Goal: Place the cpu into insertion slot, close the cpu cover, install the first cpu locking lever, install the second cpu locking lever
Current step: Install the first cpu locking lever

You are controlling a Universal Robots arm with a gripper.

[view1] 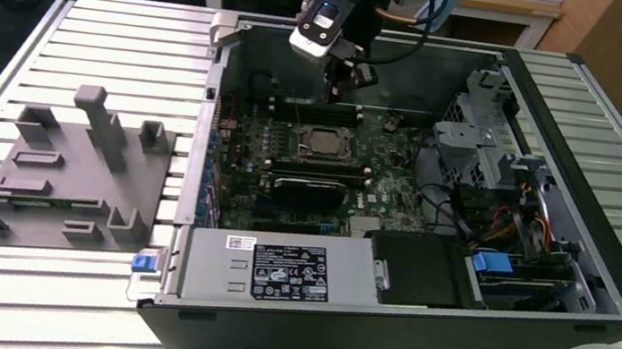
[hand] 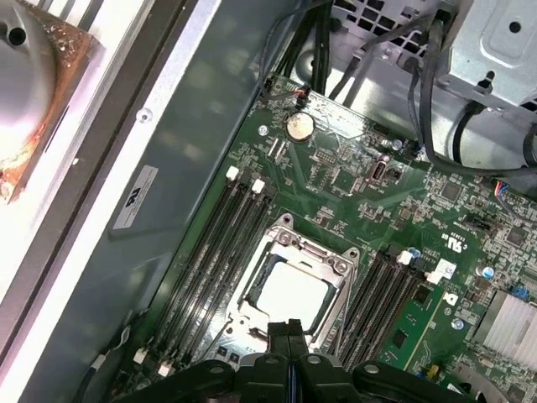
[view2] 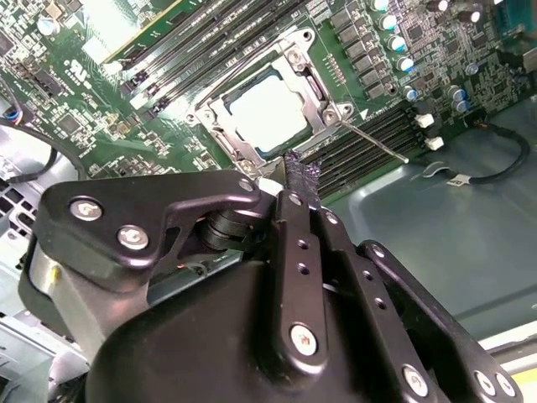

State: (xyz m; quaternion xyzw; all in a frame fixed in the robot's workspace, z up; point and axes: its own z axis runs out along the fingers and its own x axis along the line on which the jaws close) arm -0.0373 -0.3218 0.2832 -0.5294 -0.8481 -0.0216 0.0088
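Note:
The cpu (view2: 267, 112) lies silvery and flat inside the insertion slot (view1: 318, 142) on the green board. The cpu cover (view2: 316, 89), a silver frame, is down around the cpu (hand: 291, 300), with its rim (hand: 334, 270) showing in the first wrist view. A thin metal locking lever (view2: 377, 143) sticks out sideways from the socket's corner over the memory slots. My gripper (view2: 298, 178) is shut with nothing in it, and its black fingertips hover just off the socket's edge. In the exterior view the gripper (view1: 340, 88) hangs above the board just behind the socket.
Long black memory slots (hand: 214, 243) flank the socket. A black heatsink block (view1: 306, 192) sits in front of it, the power supply (view1: 274, 269) at the case front, and a drive cage with cables (view1: 476, 151) toward the exterior view's right. A grey fixture block (view1: 70, 170) lies on the slatted table.

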